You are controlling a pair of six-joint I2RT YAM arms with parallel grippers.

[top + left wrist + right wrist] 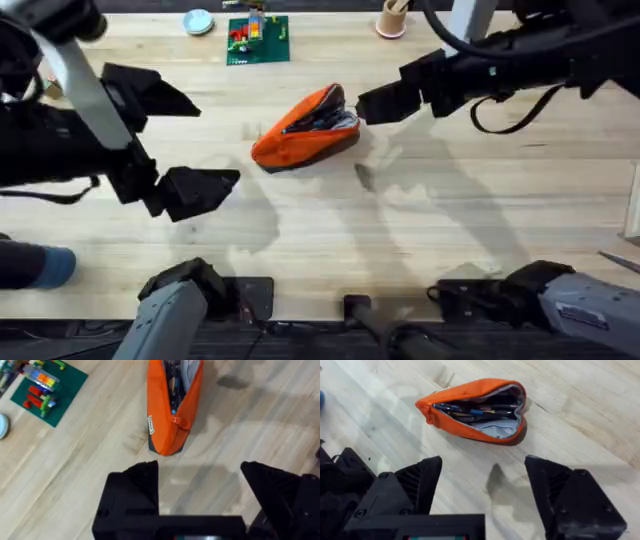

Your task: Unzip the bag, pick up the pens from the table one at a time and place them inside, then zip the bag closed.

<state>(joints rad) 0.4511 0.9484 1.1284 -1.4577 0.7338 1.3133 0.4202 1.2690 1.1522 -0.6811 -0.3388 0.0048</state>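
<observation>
Several pens (472,411) lie inside the orange pencil pouch (305,128); their exact count cannot be made out, since they overlap in the dark interior. In the left wrist view the far end of the pouch is cut off by the frame edge. The pouch rests on the desk (420,230) near its middle, zipper open, mouth gaping toward my right side. My left gripper (165,135) hovers to the left of the pouch, well apart from it, jaws spread wide and holding nothing. My right gripper (385,100) sits just beside the pouch's open end, jaws spread and empty; neither fingertip touches the fabric. At the desk's far edge stand a green brick baseplate (257,38), a small round lid (198,21) and a cup (391,18).
</observation>
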